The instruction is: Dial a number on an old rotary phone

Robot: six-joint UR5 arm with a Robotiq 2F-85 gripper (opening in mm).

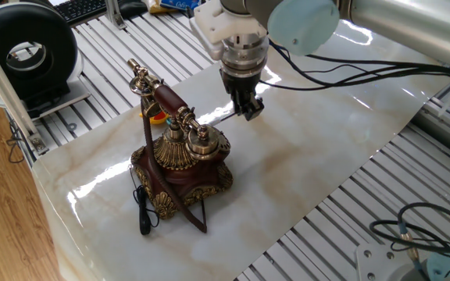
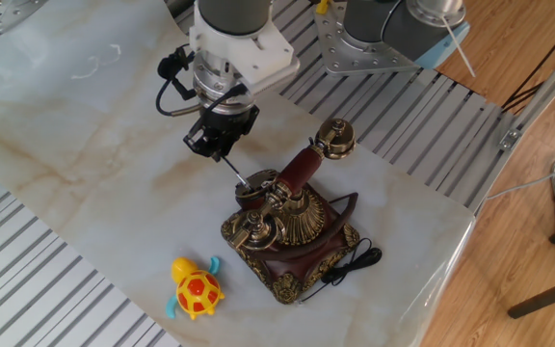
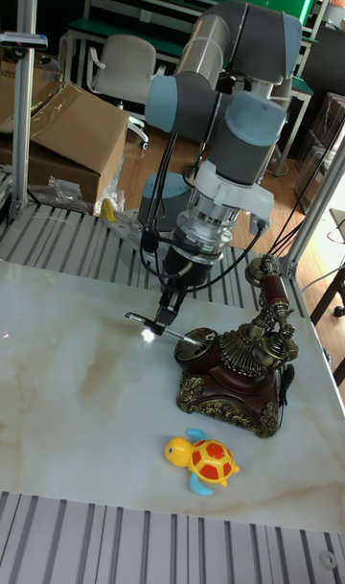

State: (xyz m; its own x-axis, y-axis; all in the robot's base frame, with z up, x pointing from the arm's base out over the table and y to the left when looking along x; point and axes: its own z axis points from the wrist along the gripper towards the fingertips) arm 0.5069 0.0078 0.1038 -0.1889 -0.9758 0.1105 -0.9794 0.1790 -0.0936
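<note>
The old rotary phone [image 1: 182,160] [image 2: 292,226] [image 3: 240,363] stands on the marble-look board, dark red-brown with brass filigree. Its handset [image 1: 162,94] [image 2: 302,169] rests in the tall cradle and a black cord [image 1: 142,211] trails at its base. My gripper [image 1: 248,109] [image 2: 218,145] [image 3: 171,304] hovers just beside the phone's dial side, shut on a slim black-and-silver pen [image 1: 223,121] [image 2: 235,170] [image 3: 163,327]. The pen slants down with its tip at the dial [image 2: 255,183]; I cannot see which hole the tip meets.
An orange and yellow toy turtle [image 2: 196,289] [image 3: 203,459] lies on the board near the phone. A round black device [image 1: 30,51] and a keyboard [image 1: 80,8] sit off the board. Cables [image 1: 412,230] lie on the slatted table. The board's edge [image 1: 61,234] runs close to the phone.
</note>
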